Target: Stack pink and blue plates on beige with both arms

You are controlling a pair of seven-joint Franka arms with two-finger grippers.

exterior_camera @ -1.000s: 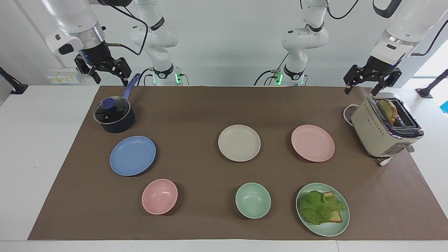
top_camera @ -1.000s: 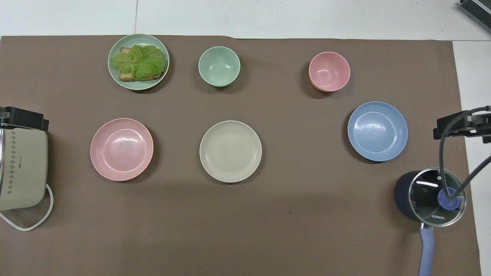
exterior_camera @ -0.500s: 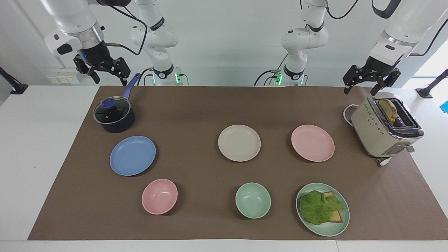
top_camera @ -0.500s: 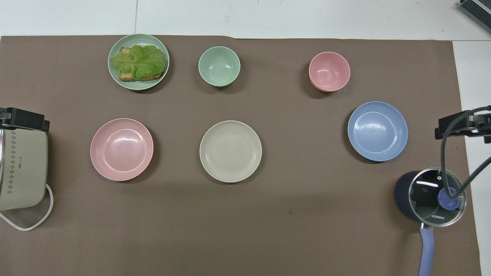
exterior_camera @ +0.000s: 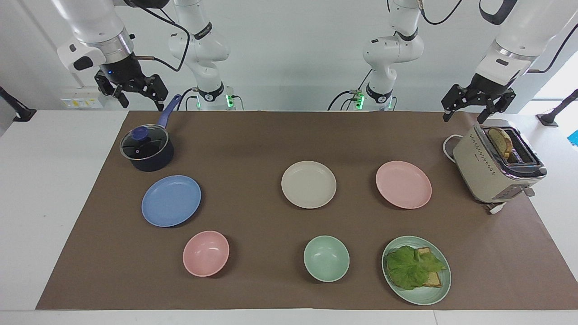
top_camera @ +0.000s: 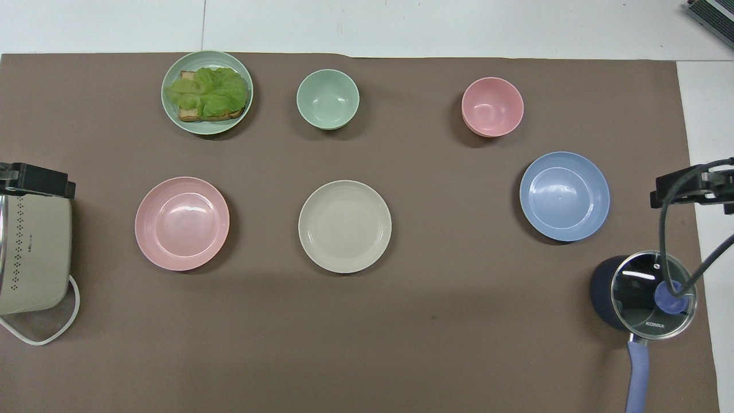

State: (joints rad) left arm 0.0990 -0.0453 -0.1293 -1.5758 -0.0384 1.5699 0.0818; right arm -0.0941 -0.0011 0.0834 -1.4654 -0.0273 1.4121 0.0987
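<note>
Stacking is not yet begun: left gripper [exterior_camera: 467, 108], spread wide and empty, is raised over the toaster [exterior_camera: 496, 164], right gripper [exterior_camera: 137, 95] likewise, apparently above the saucepan [exterior_camera: 147, 149]. Pink plate [exterior_camera: 403, 184] and blue plate [exterior_camera: 171, 200] are laid flanking the beige plate [exterior_camera: 309, 184], one toward each arm's end.

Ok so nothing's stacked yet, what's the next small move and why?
Probably lower the open left gripper toward the pink plate, which lies at its end of the table beside the beige plate. All three plates lie apart, and the blue plate is at the end of the open right gripper.
</note>
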